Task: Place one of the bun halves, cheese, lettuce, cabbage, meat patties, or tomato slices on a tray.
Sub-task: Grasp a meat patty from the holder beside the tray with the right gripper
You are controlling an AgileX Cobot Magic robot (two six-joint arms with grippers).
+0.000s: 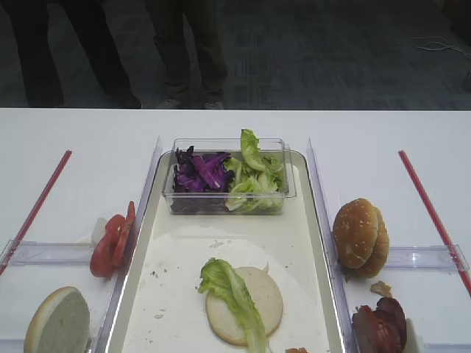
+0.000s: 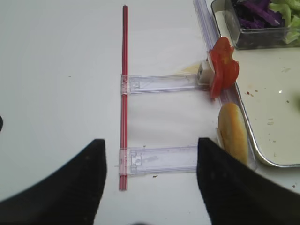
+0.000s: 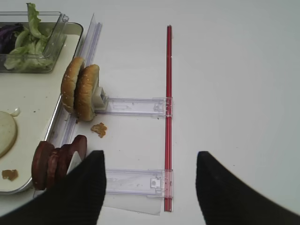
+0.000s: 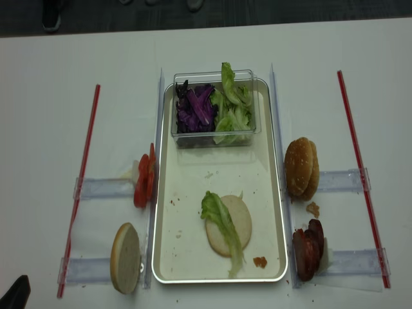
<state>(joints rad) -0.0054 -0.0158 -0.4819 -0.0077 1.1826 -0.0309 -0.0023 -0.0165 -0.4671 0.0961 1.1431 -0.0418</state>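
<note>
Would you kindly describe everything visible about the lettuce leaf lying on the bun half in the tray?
The lettuce leaf is light green and crinkly, with a paler rib along its length. It lies flat and elongated, draped diagonally across the left part of the pale bun half, which rests cut face up on the tray. Its frilly upper end overhangs the bun's top-left edge, and its narrower lower end trails past the bun's bottom edge onto the tray. Neither gripper touches it.

Both tools (image 3: pixel 150 187) (image 2: pixel 151 183) wide apart, empty
</note>
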